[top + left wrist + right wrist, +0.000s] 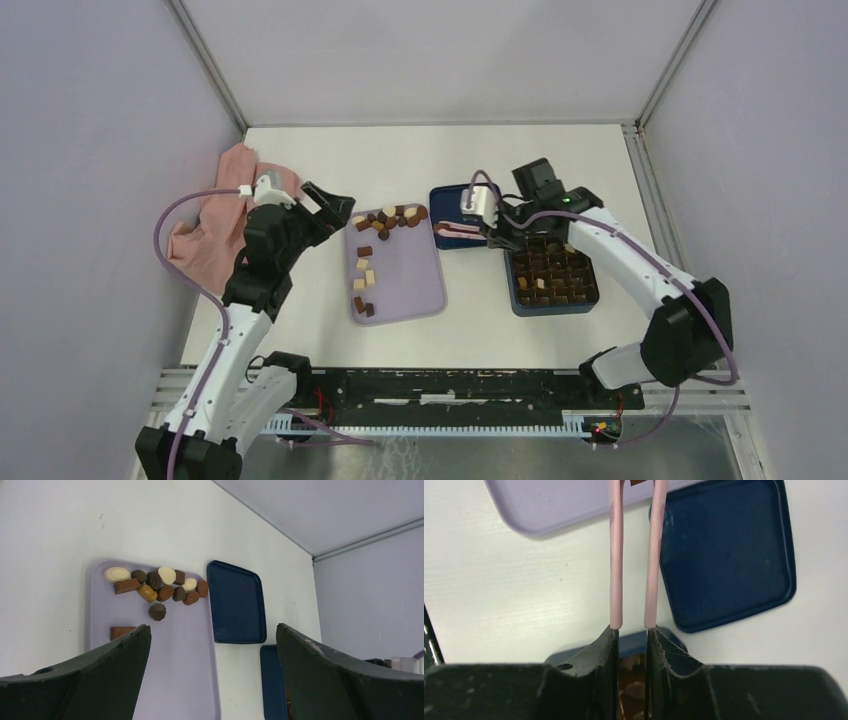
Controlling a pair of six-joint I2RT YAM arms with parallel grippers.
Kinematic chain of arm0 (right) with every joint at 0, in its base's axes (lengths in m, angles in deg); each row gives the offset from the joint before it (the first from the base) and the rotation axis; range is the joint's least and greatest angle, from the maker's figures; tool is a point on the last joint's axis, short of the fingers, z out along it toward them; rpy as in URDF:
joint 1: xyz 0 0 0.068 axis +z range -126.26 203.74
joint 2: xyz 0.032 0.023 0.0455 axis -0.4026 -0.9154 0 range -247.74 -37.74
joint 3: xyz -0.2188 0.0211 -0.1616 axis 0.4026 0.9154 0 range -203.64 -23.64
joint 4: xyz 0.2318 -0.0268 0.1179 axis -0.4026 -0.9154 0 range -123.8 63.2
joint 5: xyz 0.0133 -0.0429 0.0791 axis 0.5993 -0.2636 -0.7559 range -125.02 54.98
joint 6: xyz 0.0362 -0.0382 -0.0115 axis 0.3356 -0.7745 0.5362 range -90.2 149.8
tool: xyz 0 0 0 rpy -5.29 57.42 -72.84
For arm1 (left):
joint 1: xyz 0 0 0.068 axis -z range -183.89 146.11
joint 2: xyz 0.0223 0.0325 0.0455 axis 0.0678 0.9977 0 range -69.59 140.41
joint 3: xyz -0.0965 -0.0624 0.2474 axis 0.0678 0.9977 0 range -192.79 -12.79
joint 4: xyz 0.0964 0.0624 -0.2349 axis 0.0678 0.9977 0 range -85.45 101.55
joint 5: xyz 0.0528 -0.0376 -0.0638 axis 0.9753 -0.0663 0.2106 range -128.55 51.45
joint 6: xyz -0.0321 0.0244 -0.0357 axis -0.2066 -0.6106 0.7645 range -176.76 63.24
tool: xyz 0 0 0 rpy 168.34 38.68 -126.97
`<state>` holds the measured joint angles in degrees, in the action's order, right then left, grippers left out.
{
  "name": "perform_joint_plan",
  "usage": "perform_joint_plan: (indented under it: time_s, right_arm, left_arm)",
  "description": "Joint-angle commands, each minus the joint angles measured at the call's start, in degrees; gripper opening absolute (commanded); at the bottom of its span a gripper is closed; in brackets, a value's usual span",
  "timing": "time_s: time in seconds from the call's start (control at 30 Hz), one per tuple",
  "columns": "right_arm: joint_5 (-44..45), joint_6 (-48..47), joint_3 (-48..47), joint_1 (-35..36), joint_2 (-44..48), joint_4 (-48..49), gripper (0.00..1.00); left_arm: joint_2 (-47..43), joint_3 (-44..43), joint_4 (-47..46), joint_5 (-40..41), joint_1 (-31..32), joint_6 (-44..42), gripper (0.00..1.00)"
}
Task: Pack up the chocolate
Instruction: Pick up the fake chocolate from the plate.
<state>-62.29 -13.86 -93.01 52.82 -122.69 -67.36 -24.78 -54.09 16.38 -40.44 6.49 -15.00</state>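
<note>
From above, the chocolates [385, 218] are lying at the tray's [410, 285] far end, and the left gripper [325, 205] is hanging wide open and empty just beside them. The left wrist view is showing them ahead. In the right wrist view, the right gripper [631, 630] is squeezing pink tongs [616, 555] nearly closed. A brown piece [639, 482] is showing at their tips, but I cannot tell whether it is gripped.

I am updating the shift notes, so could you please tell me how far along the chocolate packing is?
Done: several compartments of the blue box already hold pieces. In hand: the right claw grips pink tongs pointing toward the lilac tray; the left claw hangs open near it. Left: a cluster of chocolate and several scattered pieces on the tray.
</note>
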Motion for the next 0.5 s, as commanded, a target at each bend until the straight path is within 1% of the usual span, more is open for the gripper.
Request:
perform_joint_plan:
  time_s: [0.0,0.07,0.17,0.33,0.47]
  right_arm:
    - [-3.93,-5.88,5.99,-6.12,9.8,-3.35,0.01]
    - [-3.61,-7.75,8.54,-9.71,13.46,-4.63,0.01]
    - [-4.2,-9.78,11.43,-16.95,17.74,-7.58,0.01]
    - [-4.53,-15.46,13.76,-27.46,21.66,-15.48,0.02]
    - [-0.7,-19.47,16.07,-34.47,25.59,-20.32,0.02]
  left_arm:
    - [3.72,-2.27,-5.29,-5.53,0.21,2.39,0.99]
    - [5.2,-2.84,-5.33,-6.56,0.26,2.41,0.99]
    - [7.21,-3.0,-5.57,-7.89,0.38,3.15,0.98]
    - [10.22,-2.65,-7.51,-8.32,2.37,3.9,0.97]
    - [15.45,-3.77,-9.92,-9.74,3.9,2.76,0.97]
